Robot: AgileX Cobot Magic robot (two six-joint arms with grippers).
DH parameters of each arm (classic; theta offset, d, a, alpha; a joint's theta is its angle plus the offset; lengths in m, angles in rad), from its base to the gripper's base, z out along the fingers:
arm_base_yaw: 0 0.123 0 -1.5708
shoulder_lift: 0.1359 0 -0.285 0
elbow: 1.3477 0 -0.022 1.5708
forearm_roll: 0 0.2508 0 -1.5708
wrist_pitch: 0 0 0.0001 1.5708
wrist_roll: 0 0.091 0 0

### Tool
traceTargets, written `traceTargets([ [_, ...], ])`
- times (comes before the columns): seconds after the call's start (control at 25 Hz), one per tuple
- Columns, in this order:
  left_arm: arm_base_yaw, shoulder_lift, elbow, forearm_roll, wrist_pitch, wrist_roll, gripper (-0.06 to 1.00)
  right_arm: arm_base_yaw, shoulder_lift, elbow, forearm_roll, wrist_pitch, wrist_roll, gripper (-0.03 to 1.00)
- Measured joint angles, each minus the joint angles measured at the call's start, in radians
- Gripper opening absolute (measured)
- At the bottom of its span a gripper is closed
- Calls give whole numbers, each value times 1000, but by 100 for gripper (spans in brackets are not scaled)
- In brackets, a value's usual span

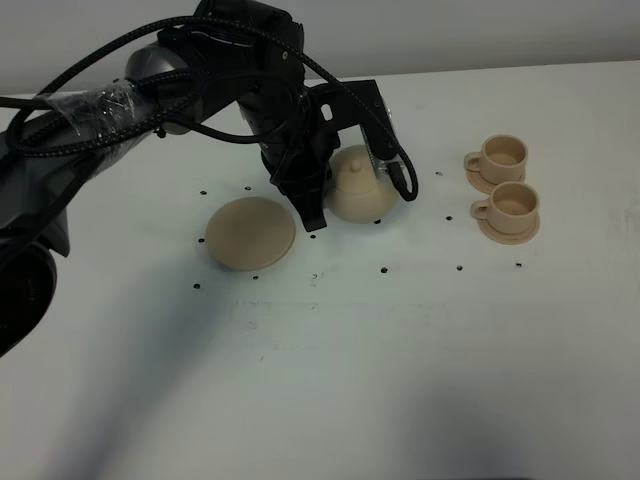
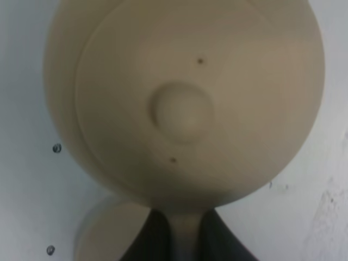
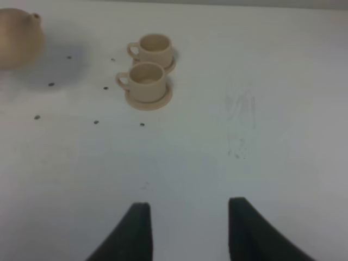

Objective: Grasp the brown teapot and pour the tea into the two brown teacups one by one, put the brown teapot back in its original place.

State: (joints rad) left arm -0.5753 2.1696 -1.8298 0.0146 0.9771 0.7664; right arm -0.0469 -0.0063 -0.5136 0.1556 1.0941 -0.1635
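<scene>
The brown teapot [image 1: 358,188] is just right of its wide flat saucer [image 1: 250,232], not on it. My left gripper [image 1: 322,200] is shut on the teapot's loop handle. The left wrist view is filled by the teapot's lid and knob [image 2: 182,111]; the handle sits between my dark fingers [image 2: 149,242], and the gripper [image 2: 184,242] is closed around it. I cannot tell whether the teapot touches the table. The two brown teacups [image 1: 503,155] [image 1: 513,205] stand on their small saucers to the right. My right gripper [image 3: 187,231] is open and empty, well short of the cups [image 3: 155,50] [image 3: 145,80].
The white table [image 1: 400,360] has small dark holes dotted between the saucer and the cups. The wide saucer shows in the left wrist view [image 2: 103,234]. The teapot shows at the edge of the right wrist view [image 3: 16,35]. The left arm's black cables [image 1: 90,70] hang over the back left.
</scene>
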Motion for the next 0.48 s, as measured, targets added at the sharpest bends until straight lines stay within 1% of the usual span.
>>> traceTargets([
  [0.28, -33, 0, 0, 0, -73, -135, 13, 0, 0, 0, 0, 0, 0, 33],
  [0.48, -40, 0, 0, 0, -94, -168, 13, 0, 0, 0, 0, 0, 0, 33],
])
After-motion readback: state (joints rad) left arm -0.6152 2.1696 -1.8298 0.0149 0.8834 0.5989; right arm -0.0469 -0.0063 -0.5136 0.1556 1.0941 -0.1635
